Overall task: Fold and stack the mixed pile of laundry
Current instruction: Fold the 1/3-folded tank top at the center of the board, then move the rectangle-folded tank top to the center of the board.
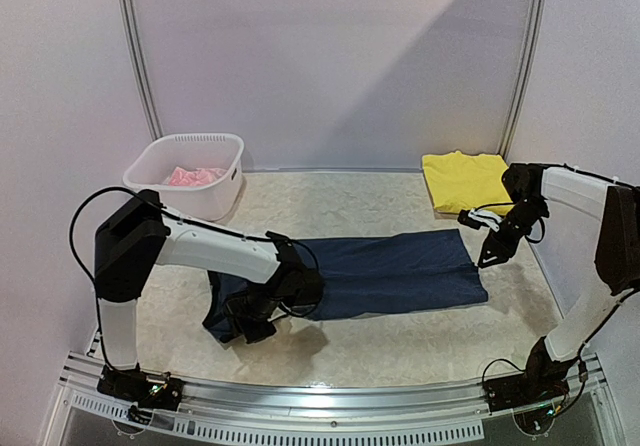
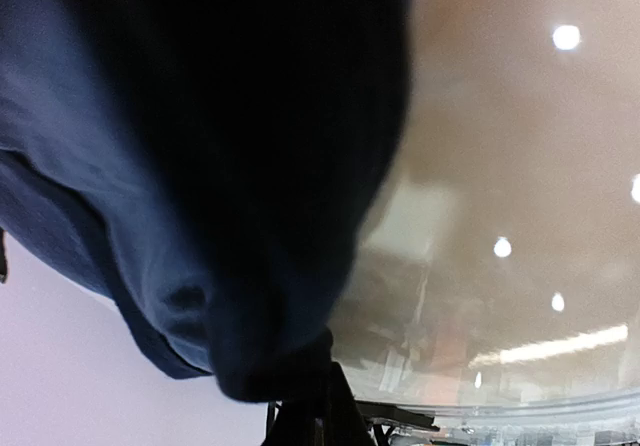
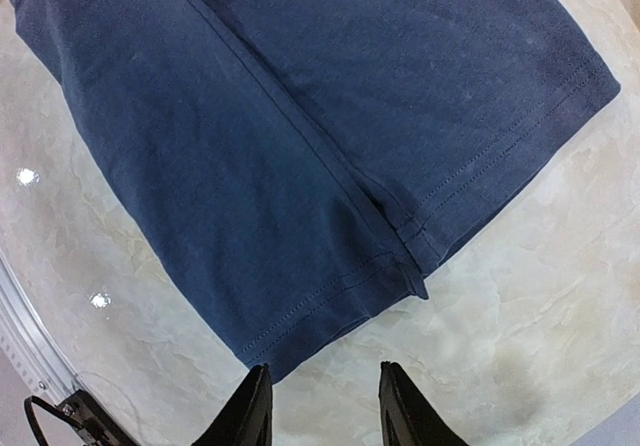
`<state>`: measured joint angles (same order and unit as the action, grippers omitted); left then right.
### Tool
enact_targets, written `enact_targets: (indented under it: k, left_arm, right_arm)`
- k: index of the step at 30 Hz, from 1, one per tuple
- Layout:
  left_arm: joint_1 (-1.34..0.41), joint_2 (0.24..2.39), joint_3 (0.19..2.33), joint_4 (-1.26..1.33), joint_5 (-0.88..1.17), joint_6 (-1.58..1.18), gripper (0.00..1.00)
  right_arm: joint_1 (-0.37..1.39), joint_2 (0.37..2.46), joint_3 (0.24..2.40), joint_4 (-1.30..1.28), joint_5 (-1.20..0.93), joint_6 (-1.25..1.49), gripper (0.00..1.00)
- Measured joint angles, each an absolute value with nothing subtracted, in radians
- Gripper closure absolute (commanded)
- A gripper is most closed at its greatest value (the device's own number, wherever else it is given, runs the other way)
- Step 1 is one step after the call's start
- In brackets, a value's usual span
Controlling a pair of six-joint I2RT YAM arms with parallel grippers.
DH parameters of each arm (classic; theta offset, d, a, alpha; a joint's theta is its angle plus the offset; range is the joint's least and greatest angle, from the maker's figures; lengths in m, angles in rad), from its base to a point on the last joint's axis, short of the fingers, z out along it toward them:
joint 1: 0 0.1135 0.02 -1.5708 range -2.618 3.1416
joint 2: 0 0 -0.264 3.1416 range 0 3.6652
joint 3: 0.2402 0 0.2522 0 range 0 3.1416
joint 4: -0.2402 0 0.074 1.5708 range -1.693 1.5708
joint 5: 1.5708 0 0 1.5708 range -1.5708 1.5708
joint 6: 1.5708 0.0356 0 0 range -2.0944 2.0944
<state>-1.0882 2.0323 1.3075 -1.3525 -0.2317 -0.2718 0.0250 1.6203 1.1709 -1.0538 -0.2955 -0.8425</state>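
Currently your left gripper (image 1: 250, 324) has its jaws pressed together on the bunched left end of the navy garment (image 1: 400, 271) — the rest lies flat across the table (image 1: 380, 351). Your right gripper (image 3: 325, 406) hovers just off the hem, jaws spread, gripping nothing.

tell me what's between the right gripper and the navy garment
Only bare marbled tabletop, in the right wrist view; the open right gripper is just short of the navy garment.
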Motion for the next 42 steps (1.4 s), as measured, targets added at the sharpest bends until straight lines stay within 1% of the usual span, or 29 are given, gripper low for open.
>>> enact_targets:
  k: [3,5,8,15,18,23,26,29,32,34,35,38,39,40,42]
  left_arm:
    - [-1.086,2.055,1.275,-1.359,-0.239,-0.286,0.86]
    - [-1.085,2.056,1.274,-1.363,-0.252,-0.296,0.78]
    - [-1.084,2.056,1.276,-1.362,-0.286,-0.321,0.7]
    - [-1.087,2.031,1.341,-1.361,-0.345,-0.373,0.68]
    - [-1.089,1.957,1.402,-1.36,-0.361,-0.389,0.65]
    - [-1.089,1.8,1.515,-1.348,-0.44,-0.418,0.64]
    - [-1.089,1.767,1.518,-1.351,-0.479,-0.434,0.64]
    - [-1.089,1.768,1.473,-1.344,-0.494,-0.458,0.63]
    - [-1.089,1.763,1.422,-1.32,-0.519,-0.501,0.57]
    - [-1.089,1.75,1.403,-1.289,-0.551,-0.537,0.5]
    - [-1.089,1.737,1.397,-1.272,-0.569,-0.552,0.45]
    - [-1.089,1.675,1.375,-1.215,-0.63,-0.585,0.3]
    - [-1.089,1.643,1.357,-1.189,-0.653,-0.599,0.29]
    - [-1.089,1.626,1.345,-1.18,-0.665,-0.597,0.3]
    - [-1.089,1.56,1.279,-1.133,-0.683,-0.614,0.37]
  right_arm:
    - [0.025,1.621,1.171,-1.054,-0.301,-0.842,0.63]
    - [0.025,1.621,1.171,-1.054,-0.304,-0.843,0.63]
    - [0.025,1.625,1.171,-1.055,-0.313,-0.843,0.63]
    - [0.026,1.628,1.159,-1.084,-0.356,-0.9,0.62]
    - [0.038,1.607,1.102,-1.095,-0.372,-0.952,0.61]
    - [0.095,1.507,0.973,-1.107,-0.361,-1.034,0.59]
    - [0.134,1.472,0.913,-1.073,-0.316,-1.06,0.58]
    - [0.149,1.483,0.871,-1.018,-0.266,-1.066,0.58]
    - [0.15,1.506,0.841,-0.951,-0.212,-1.071,0.58]
    - [0.15,1.526,0.817,-0.891,-0.168,-1.071,0.6]
    - [0.15,1.535,0.809,-0.87,-0.155,-1.071,0.62]
    - [0.15,1.54,0.804,-0.829,-0.118,-1.067,0.71]
    - [0.152,1.539,0.804,-0.813,-0.105,-1.063,0.73]
    - [0.152,1.539,0.803,-0.806,-0.099,-1.063,0.73]
    - [0.153,1.535,0.802,-0.793,-0.084,-1.058,0.7]
